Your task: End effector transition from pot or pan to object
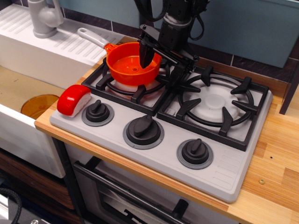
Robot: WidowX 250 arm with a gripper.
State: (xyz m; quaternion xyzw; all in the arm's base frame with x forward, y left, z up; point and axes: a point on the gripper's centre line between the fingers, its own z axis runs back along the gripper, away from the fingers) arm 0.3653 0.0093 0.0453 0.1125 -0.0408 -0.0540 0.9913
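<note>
The gripper hangs at the saucepan rim, fingers narrow and empty. The sushi block sits at eight o'clock; lifting carelessly could snag and tip the saucepan.

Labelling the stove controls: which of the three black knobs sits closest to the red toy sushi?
The leftmost knob, right beside the red-and-white toy sushi at the stove's front left corner; the other two sit farther right.

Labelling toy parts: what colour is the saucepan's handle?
Grey-white; the saucepan itself is orange. Shows in the observation.image view.
</note>
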